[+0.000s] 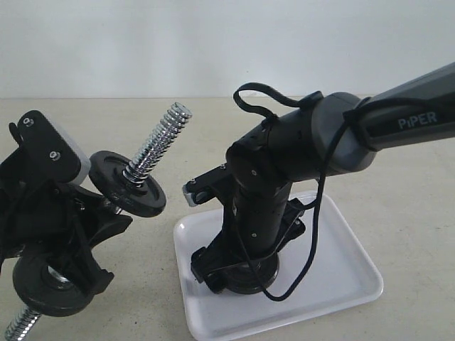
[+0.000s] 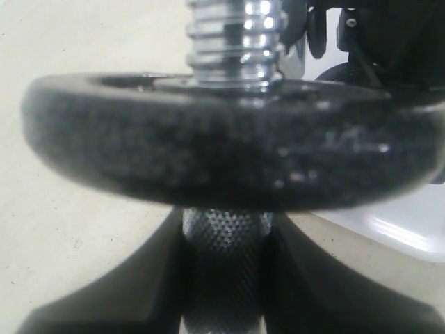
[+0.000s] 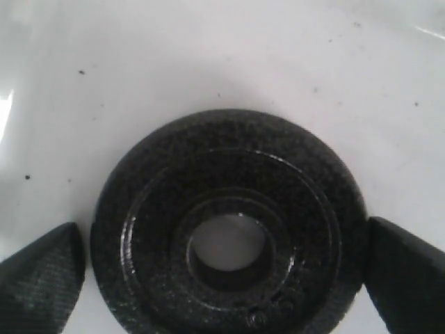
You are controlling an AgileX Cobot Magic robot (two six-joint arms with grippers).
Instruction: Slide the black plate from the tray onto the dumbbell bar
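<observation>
Step in hand, as judged: seizing the flat round black cast-iron plate point(image 3: 229, 160) ahead of the lift to the bar. The plate lies flat on the floor of the shallow white rectangular plastic tray point(image 1: 348, 273), hub ring up, with white tray visible through its centre hole. The right gripper point(image 3: 226, 254) is lowered over it with jaws spread wide. 1 fingertip point(image 3: 42, 275) is just clear of the rim and the other is at the rim opposite, where contact cannot be confirmed. The plate sits between the tips, roughly centred, not gripped. Recommendation: close evenly across the full diameter, tips low on the outer rim, so the plate neither tips nor skids on the smooth plastic, then lift it level over the low tray wall. The left gripper point(image 1: 92, 227) is narrowed onto the knurled middle of the short chrome steel dumbbell bar point(image 1: 160, 145), holding it tilted, 1 free threaded end raised toward the right arm and well apart from the plate. A small black disc point(image 1: 138, 192) already sits below that end. The hole must meet the thread squarely, since coarse threads are likely to snag a canted plate
</observation>
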